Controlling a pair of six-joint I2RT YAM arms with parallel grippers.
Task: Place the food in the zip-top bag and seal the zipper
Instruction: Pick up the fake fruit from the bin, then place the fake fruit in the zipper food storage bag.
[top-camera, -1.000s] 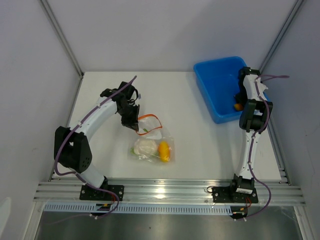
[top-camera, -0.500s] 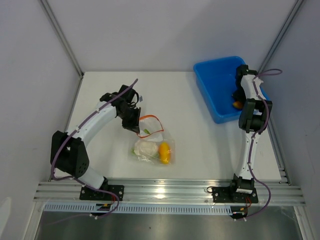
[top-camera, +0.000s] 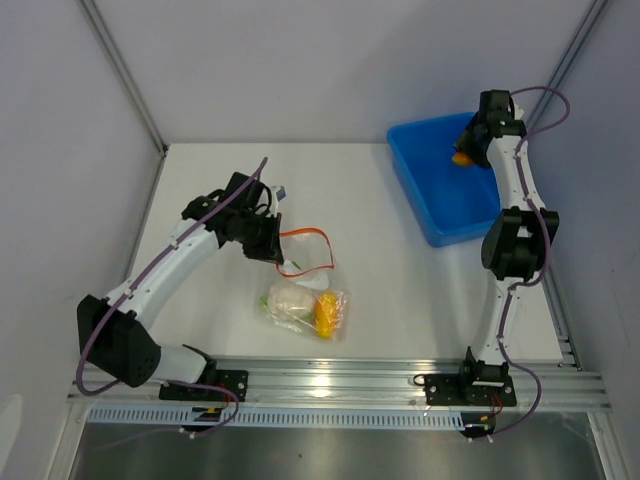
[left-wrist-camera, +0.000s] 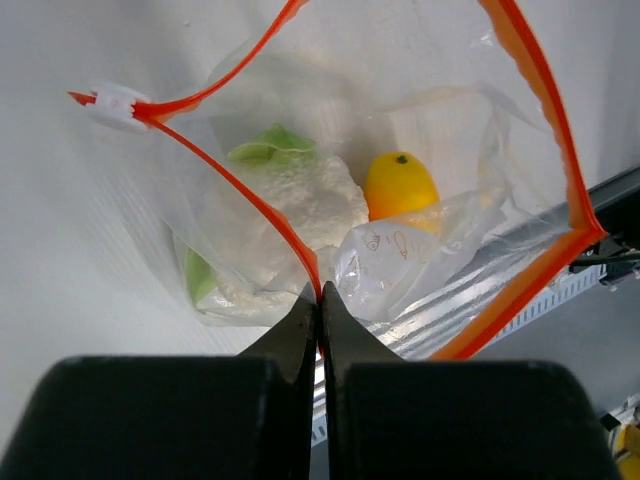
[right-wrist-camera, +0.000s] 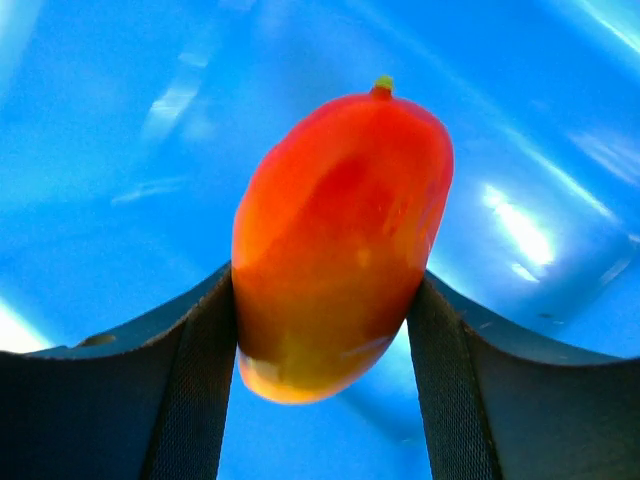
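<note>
The right pincer (right-wrist-camera: 322, 292) is clamped on the red-orange piece (right-wrist-camera: 340, 240), its 2 pads pressing the fruit's flanks with the stem end pointing away from the wrist. It hangs above the blue bin (top-camera: 430, 190) at the far right of the worktop (top-camera: 400, 290), well apart from the zip-top bag (top-camera: 305, 300).

The left pincer (left-wrist-camera: 320, 295) is closed tight on the near lip of the zipper (left-wrist-camera: 530, 70), lifting it so the mouth gapes in a wide loop. Inside the bag lie the cauliflower lump (left-wrist-camera: 300, 210) and the yellow-orange piece (left-wrist-camera: 400, 185), side by side near the bottom. The white slider (left-wrist-camera: 112, 103) sits at one end of the strip.

The step in hand looks like carrying the third food across to the bag. To do it well:

- Lift the fruit clear of the bin wall before travelling left.
- Approach the mouth from its open side, opposite the left pincer, so the 2 arms do not meet.
- Lead with the narrow stem end, and release only once the fruit is past the orange strip.
- Hold the left grip steady. The film is thin and slack, so any tug could collapse the loop or drag the bag along the worktop.
</note>
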